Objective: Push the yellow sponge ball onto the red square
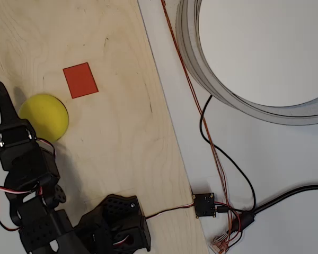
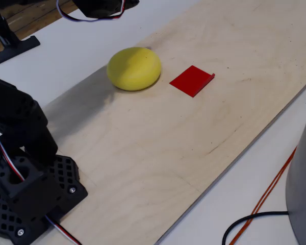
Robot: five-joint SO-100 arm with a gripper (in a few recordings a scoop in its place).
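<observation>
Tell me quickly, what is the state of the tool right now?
Tool: beside the yellow sponge ball, not holding it; open or closed cannot be told.

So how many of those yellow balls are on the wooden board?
1. The yellow sponge ball sits near the wooden board's left edge in the overhead view, just below-left of the red square and not touching it. Another could be hidden under the arm.

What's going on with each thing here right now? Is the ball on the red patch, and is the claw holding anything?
yellow sponge ball: resting on the wooden board, beside the red square, not on it
red square: lying flat, uncovered
gripper: next to the ball at the board's edge; open or shut cannot be told
</observation>
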